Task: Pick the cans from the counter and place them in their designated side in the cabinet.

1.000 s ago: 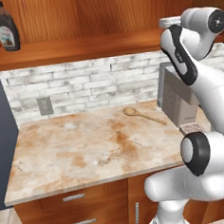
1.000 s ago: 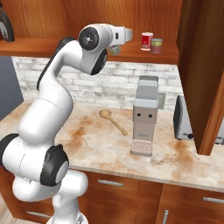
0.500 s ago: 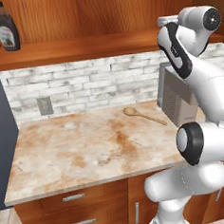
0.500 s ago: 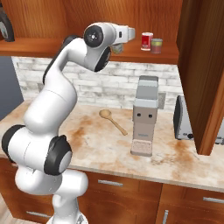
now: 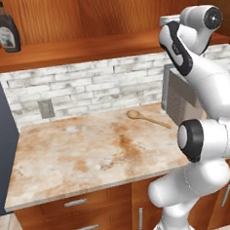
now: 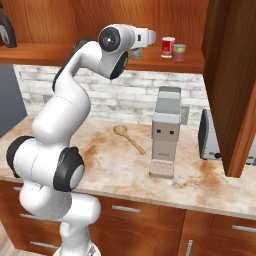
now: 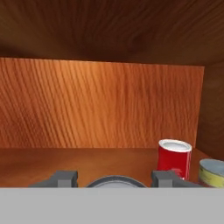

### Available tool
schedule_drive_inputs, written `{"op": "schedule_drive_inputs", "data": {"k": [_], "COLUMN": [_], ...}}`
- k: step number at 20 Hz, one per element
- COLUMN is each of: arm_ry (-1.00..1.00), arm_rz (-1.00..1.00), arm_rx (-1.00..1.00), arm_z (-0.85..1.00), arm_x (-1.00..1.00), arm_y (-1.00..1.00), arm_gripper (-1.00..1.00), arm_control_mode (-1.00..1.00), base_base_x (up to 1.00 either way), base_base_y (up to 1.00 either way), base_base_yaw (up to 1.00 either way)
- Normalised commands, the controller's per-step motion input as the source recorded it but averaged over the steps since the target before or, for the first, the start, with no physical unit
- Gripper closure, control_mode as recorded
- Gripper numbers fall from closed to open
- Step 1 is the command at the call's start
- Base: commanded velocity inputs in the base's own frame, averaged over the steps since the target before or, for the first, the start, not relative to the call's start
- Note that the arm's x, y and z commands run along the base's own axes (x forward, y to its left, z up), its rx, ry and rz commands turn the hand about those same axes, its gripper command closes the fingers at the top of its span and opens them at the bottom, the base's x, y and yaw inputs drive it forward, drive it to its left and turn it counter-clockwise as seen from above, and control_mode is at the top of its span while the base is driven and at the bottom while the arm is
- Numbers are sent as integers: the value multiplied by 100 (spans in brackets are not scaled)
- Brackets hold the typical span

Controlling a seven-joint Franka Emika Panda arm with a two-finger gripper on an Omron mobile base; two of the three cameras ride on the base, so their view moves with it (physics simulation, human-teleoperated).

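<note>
The cans: an olive-grey can (image 7: 114, 181) sits clamped between the claw's (image 7: 114, 178) fingertips (image 7: 65, 177), just its silvery rounded rim showing, low over the cabinet's (image 7: 100, 105) plank shelf (image 7: 52, 162). Since half a second ago the arm's upper joint has swung further toward 3 o'clock. Beyond, at 3 o'clock, a red can (image 7: 174, 158) with a silver top stands upright beside a pale green can (image 7: 212, 172). The desk (image 5: 86, 153) carries a wooden spoon (image 5: 147, 118).

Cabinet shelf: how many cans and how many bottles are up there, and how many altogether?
Cans: 3: red can, pale green can, grey-topped can held in the jaws.
Bottles: 1: dark bottle.
Total: 4.
</note>
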Motion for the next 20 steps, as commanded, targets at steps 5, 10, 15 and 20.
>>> {"op": "schedule_drive_inputs", "data": {"k": [5,10,15,20], "arm_ry": [1,1,2,3], "arm_rz": [-3,-5,-6,-6], "arm_rx": [0,0,0,0], "arm_z": [0,0,0,0], "arm_x": [14,16,21,27], "arm_y": [-1,-1,0,-1], "arm_gripper": [100,100,100,100], "arm_control_mode": [-100,-100,-100,-100], "base_base_x": [0,0,0,0], "base_base_y": [0,0,0,0], "base_base_yaw": [0,0,0,0]}}
